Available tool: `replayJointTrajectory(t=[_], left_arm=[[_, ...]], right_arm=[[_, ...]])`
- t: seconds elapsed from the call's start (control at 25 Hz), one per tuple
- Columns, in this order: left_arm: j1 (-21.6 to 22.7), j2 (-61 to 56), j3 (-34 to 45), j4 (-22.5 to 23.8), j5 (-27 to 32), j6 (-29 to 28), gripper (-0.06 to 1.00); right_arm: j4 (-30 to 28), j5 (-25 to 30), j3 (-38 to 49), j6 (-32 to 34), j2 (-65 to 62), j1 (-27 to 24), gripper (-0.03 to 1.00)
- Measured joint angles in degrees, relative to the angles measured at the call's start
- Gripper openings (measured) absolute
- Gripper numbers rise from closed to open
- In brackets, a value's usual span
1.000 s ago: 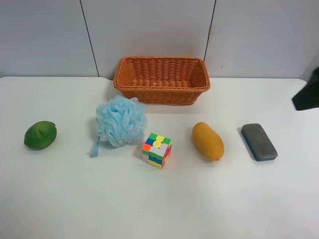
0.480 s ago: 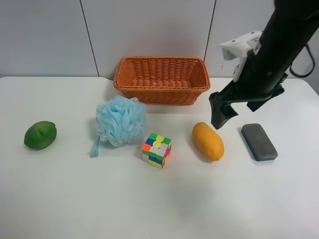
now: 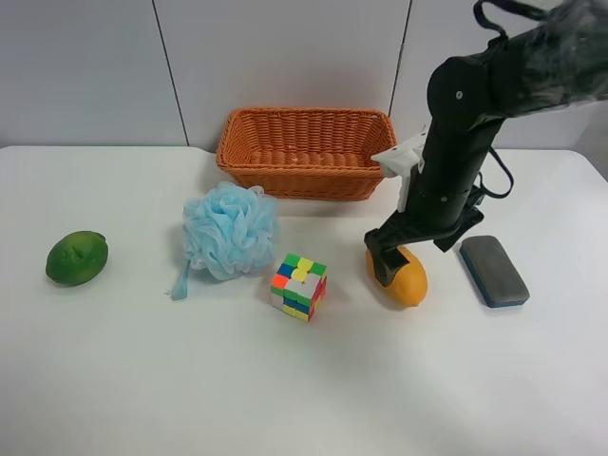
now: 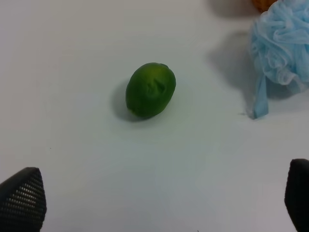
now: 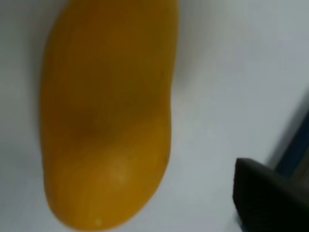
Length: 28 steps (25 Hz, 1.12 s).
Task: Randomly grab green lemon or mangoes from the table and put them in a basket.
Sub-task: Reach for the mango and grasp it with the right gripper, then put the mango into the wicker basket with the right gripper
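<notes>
The orange-yellow mango lies on the white table at the right. My right gripper has come down onto its far end. In the right wrist view the mango fills the picture, and one dark finger stands beside it with a gap; the jaws look open. The green lemon lies at the far left. It also shows in the left wrist view, some way ahead of my open, empty left gripper. The woven basket stands at the back and holds nothing.
A pale blue bath pouf and a multicoloured puzzle cube sit between the two fruits. A grey-blue block lies just right of the mango. The left arm is outside the exterior view.
The right arm has swung in from the right edge and dropped down, so that its gripper now sits at the mango. The objects on the table have not moved.
</notes>
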Motion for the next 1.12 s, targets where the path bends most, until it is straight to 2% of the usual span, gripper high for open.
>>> replayJointTrajectory(t=[0.24, 0.68, 0.8, 0.92, 1.12], left_arm=[[0.0, 0.0, 0.0, 0.0, 0.0, 0.0, 0.99], [0.0, 0.0, 0.0, 0.0, 0.0, 0.0, 0.99], [0.0, 0.0, 0.0, 0.0, 0.0, 0.0, 0.99], [0.0, 0.0, 0.0, 0.0, 0.0, 0.0, 0.99], [0.0, 0.0, 0.0, 0.0, 0.0, 0.0, 0.99]], right_arm=[[0.0, -3.5, -0.1, -0.2, 4.0, 0.0, 0.99], [0.0, -5.7, -0.1, -0.6, 6.8, 0.0, 0.99], [0.0, -6.0, -0.1, -0.6, 6.8, 0.0, 0.88], [0.0, -6.0, -0.2, -0.6, 6.8, 0.0, 0.62], [0.0, -6.0, -0.2, -0.6, 6.8, 0.0, 0.63]])
